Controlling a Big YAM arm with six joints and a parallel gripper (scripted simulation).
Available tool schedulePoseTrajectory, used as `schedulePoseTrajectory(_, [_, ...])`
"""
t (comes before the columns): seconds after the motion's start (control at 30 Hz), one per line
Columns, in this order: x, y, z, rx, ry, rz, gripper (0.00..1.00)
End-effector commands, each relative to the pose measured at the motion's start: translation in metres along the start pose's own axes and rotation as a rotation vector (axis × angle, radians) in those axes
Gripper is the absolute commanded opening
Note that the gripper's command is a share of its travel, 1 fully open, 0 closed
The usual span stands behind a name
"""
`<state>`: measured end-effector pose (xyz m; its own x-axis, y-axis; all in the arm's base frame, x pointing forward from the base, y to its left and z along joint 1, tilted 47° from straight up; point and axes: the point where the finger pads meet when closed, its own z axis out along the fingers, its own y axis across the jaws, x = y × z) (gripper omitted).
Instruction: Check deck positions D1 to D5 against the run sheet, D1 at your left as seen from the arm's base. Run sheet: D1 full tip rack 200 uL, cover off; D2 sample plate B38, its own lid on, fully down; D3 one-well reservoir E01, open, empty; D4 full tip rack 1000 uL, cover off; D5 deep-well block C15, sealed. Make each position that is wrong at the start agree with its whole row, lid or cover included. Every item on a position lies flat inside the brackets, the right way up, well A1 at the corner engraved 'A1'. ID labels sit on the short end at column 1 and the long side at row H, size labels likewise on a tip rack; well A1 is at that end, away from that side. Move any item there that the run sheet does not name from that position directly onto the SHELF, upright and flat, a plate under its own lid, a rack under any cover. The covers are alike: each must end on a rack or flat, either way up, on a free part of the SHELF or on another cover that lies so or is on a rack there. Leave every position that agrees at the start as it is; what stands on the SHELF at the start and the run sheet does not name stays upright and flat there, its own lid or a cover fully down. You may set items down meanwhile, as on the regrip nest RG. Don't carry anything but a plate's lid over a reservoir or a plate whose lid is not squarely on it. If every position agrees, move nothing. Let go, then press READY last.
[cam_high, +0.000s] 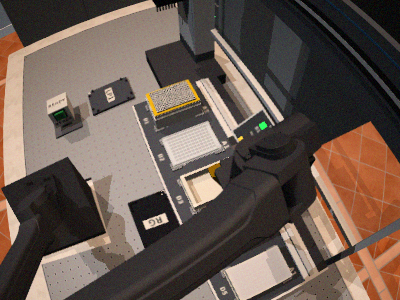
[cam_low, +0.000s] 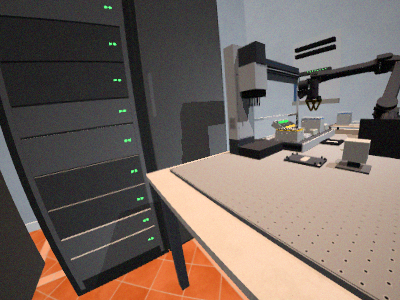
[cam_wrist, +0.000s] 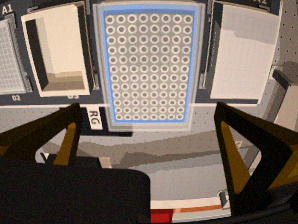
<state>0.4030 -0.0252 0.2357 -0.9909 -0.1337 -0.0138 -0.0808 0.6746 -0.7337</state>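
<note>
Jaws stand wide apart, empty, on the gripper (cam_wrist: 149, 143) above the blue-rimmed tip rack (cam_wrist: 149, 63); "A1" marks each bracket; the black nest (cam_high: 154, 220) reads "RG"; reservoir (cam_wrist: 56, 50) beside it.

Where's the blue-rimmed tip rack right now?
In the wrist view the blue-rimmed tip rack sits centre frame, between the open reservoir on its left and a sealed pale block on its right, beyond the open gripper.
</note>
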Motion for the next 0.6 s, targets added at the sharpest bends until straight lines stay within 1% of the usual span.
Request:
schedulePoseTrajectory(0.0, [-0.003, -0.01, -0.001, -0.003, -0.029, 0.022, 1.0])
schedulePoseTrajectory(0.1, [-0.003, -0.01, 0.001, -0.003, -0.029, 0.022, 1.0])
schedulePoseTrajectory(0.13, [-0.009, -0.011, -0.006, -0.005, -0.052, 0.027, 1.0])
schedulePoseTrajectory(0.17, [-0.003, -0.01, 0.004, -0.003, -0.03, 0.021, 1.0])
schedulePoseTrajectory(0.3, [-0.004, -0.007, 0.014, -0.001, -0.022, 0.014, 1.0])
schedulePoseTrajectory(0.57, [-0.004, -0.007, 0.027, -0.001, -0.022, 0.014, 1.0])
